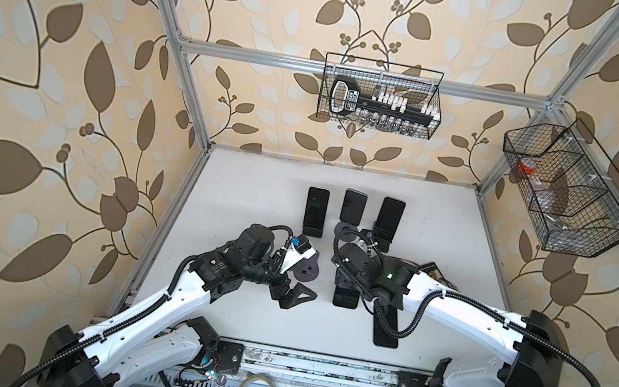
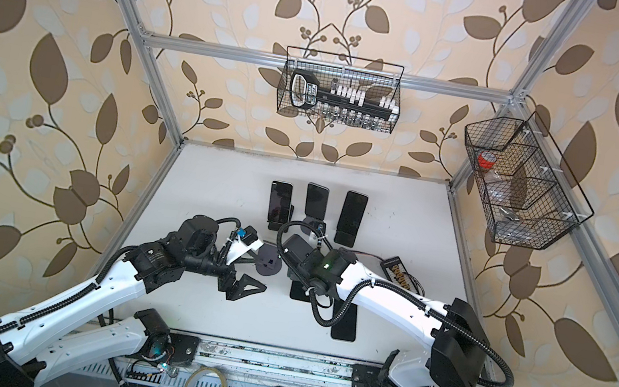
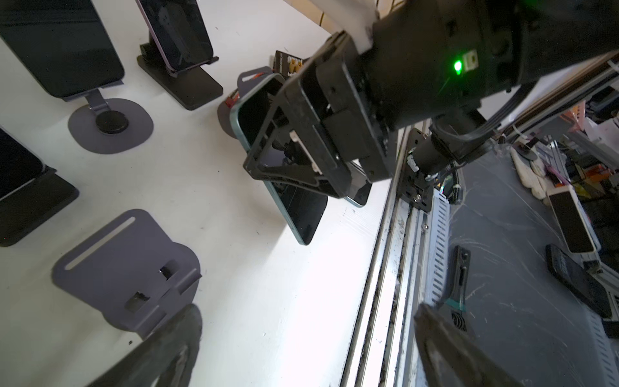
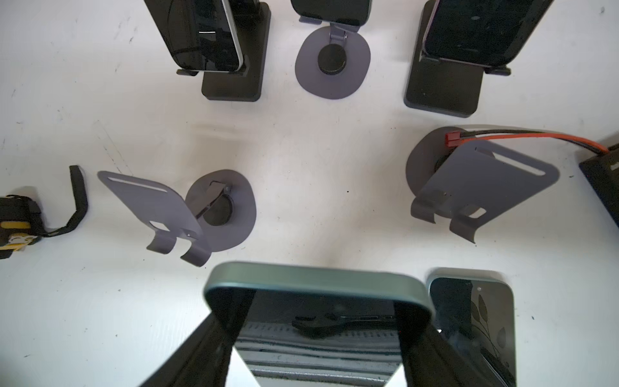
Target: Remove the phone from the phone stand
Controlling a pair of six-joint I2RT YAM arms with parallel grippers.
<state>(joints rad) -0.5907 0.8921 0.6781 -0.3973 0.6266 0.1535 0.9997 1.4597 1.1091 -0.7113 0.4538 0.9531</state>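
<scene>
Nearest: flat phone on the table, just right of the held phone. The right gripper pinches it by its side edges, tilted, off any stand. The left gripper sits left of it, fingers spread, holding nothing. Behind-left: grey stand. Behind-right: second grey stand. Farthest: back-row phones on stands.

My two top views hang high over the cell and look steeply down, both taking in the whole worktop, the left arm and the right arm. The left wrist camera sits low and close, looking across the worktop toward the right arm and the front rail. The right wrist camera looks down past its own fingers at the stands, which both top views also show.
</scene>
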